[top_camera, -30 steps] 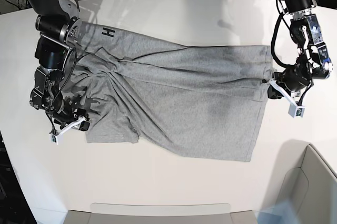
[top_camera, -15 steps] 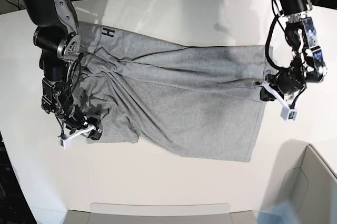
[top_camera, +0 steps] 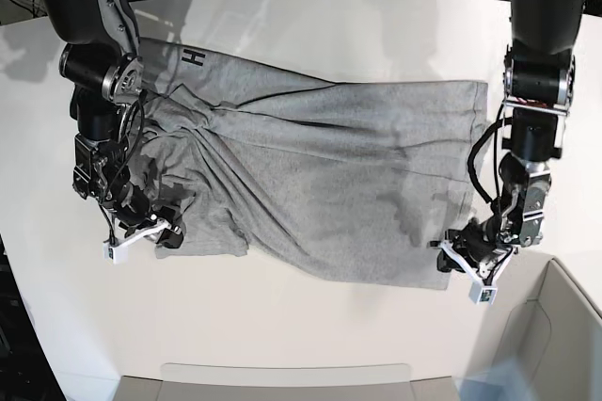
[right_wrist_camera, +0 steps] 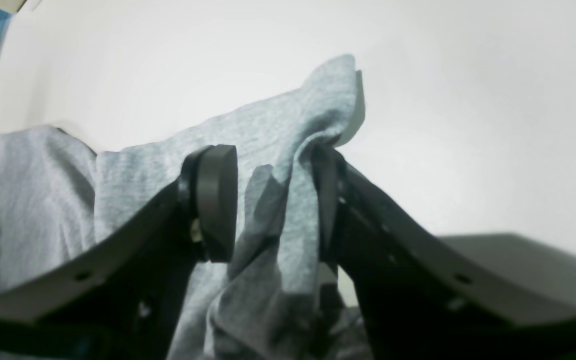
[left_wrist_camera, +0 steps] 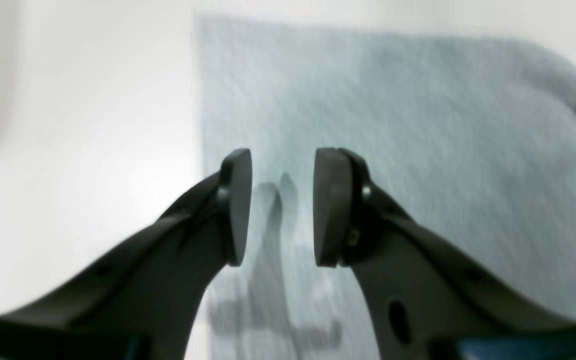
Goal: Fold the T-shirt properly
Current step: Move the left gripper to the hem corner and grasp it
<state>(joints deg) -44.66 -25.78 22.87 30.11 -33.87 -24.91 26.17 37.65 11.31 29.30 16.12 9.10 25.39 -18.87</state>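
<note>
- The left gripper (top_camera: pixel 467 274) has swung off the shirt's right edge and come down to the near right corner of the hem; the right gripper (top_camera: pixel 150 233) has barely shifted, at the near left sleeve corner.
- The T-shirt (top_camera: pixel 320 175) lies spread across the white table (top_camera: pixel 310 326), flat on its right half and bunched into diagonal creases on its left, black lettering (top_camera: pixel 193 58) peeking out at the far left.
- Left wrist view: pincer parted, pads (left_wrist_camera: pixel 330 205) apart with nothing between them, hovering over the cloth just inside its edge.
- Right wrist view: pincer agape too, but a ridge of grey fabric stands up between the jaws, not yet pinched.
- Handling, by my read: soft, light, limp knit. It'll drape and sag, drag along the table and crease readily, and a thin single layer could slip from the pads.
- Best holds look like the corners: hem corner for the left, sleeve corner for the right, taking a good bite.
</note>
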